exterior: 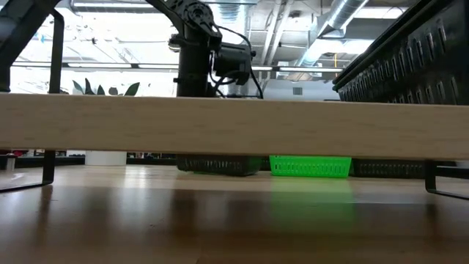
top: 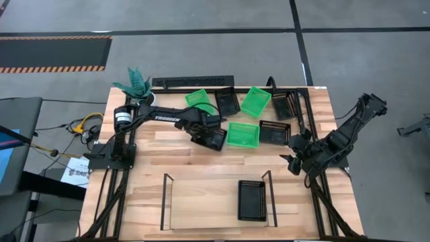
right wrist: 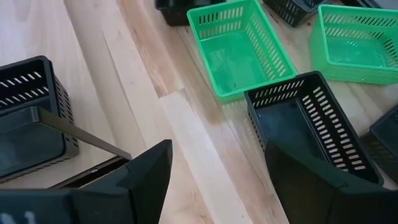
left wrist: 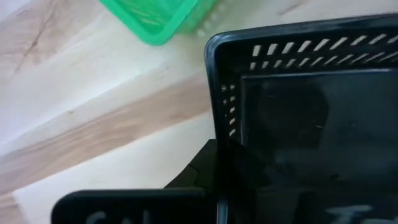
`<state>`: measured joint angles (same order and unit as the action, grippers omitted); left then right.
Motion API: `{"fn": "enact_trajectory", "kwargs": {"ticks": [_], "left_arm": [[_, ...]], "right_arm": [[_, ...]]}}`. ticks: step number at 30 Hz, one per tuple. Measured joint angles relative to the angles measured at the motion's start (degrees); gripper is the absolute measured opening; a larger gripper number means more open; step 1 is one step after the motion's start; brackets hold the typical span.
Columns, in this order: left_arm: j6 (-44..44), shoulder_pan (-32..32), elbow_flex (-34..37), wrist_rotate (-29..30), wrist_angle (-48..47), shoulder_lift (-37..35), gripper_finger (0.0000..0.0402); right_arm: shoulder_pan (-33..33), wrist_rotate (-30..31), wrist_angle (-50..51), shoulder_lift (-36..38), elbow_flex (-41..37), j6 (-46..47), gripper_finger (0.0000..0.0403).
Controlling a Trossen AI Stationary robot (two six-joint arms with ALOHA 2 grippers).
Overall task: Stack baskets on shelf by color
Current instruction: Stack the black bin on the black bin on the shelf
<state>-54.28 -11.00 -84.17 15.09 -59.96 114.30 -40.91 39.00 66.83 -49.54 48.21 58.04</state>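
My left gripper (top: 205, 136) reaches over the table's middle and is on a black basket (top: 216, 139), which stands on the table next to a green basket (top: 242, 134). Two more green baskets (top: 197, 99) (top: 256, 101) and three black ones (top: 227, 101) (top: 281, 105) (top: 275, 132) lie toward the far edge. The shelf (top: 201, 205) stands at the near edge, with one black basket (top: 252, 200) on the right part of its board. My right gripper (right wrist: 230, 186) hangs open above bare wood at the table's right side, touching nothing, short of a black basket (right wrist: 305, 118). My left gripper has the black basket's left side wall (left wrist: 217, 124) between its fingers, coming from above and from the table's left. One finger (left wrist: 199, 177) stands outside the wall; the other is lost in the dark inside of the basket. In the low view the basket's bottom (exterior: 220, 166) sits on the table.
A white pot with a green plant (top: 136, 85) stands at the far left corner, and a long narrow black bar (top: 193, 81) lies along the far edge. Bare wood shows between the shelf and the baskets. The shelf's left and middle parts (top: 195, 202) hold nothing.
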Motion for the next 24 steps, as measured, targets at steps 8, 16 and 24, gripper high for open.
{"fn": "enact_trajectory", "kwargs": {"ticks": [8,16,24], "left_arm": [[1.99,2.49,-7.14,0.6,-8.81,0.0,0.0],[4.88,5.22,-19.41,2.22,-23.68,0.09,0.0],[14.75,9.26,-32.84,-0.99,-26.21,0.09,0.0]], "right_arm": [[0.0,0.0,0.0,0.0,0.0,0.04,0.0282],[0.0,0.0,0.22,0.0,0.0,0.04,0.0282],[0.0,0.0,0.54,0.0,0.0,0.04,0.0282]]}}
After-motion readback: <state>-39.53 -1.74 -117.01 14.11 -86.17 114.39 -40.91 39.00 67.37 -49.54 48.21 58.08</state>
